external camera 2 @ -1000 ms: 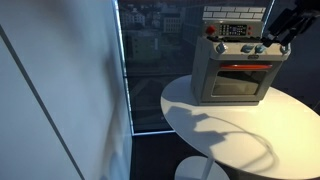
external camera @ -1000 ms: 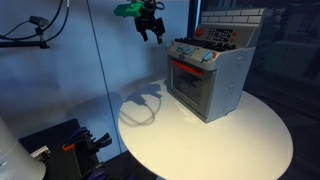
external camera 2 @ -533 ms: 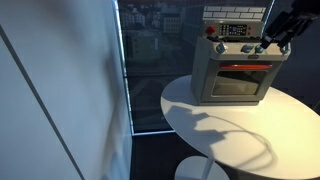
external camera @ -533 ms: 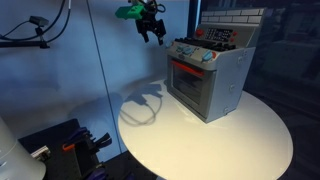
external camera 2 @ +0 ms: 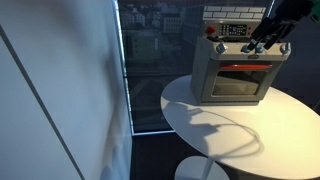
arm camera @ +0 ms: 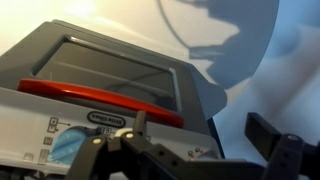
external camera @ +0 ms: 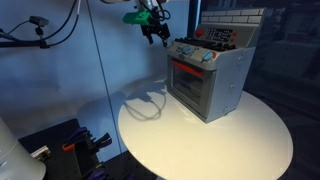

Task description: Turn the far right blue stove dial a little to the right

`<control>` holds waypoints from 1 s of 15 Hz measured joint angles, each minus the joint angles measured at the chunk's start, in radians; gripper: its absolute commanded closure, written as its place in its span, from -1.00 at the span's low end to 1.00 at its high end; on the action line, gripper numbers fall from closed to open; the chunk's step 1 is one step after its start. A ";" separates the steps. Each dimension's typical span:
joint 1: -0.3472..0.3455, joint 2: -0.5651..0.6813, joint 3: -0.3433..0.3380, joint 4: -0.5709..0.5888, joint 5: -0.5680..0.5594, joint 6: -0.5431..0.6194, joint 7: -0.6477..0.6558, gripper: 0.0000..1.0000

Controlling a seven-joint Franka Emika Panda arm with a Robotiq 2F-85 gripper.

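- The gripper (external camera: 155,35) is seen released, its fingers (arm camera: 272,140) spread with nothing between them.
- It is held in the air just in front of the stove (external camera: 212,80), level with the stove's knob panel and apart from it in an exterior view.
- In an exterior view the gripper (external camera 2: 266,44) is overlapped with the middle of the stove's (external camera 2: 232,70) knob row; contact cannot be told there.
- In the wrist view the gripper (arm camera: 190,160) is pointed at the stove (arm camera: 110,65) front; a light-blue knob (arm camera: 66,148) is seen beside the red door handle (arm camera: 100,100).
- The stove is stood upright on a round white table (external camera: 215,140), near its far edge, door shut.
- An arm shadow (external camera: 145,105) is cast on the table in front of the stove.
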 measured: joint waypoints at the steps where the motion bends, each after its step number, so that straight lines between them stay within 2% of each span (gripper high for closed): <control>1: 0.001 0.015 0.005 0.011 0.000 0.006 0.000 -1.00; 15: 0.032 0.165 0.038 0.157 -0.063 0.096 0.000 -1.00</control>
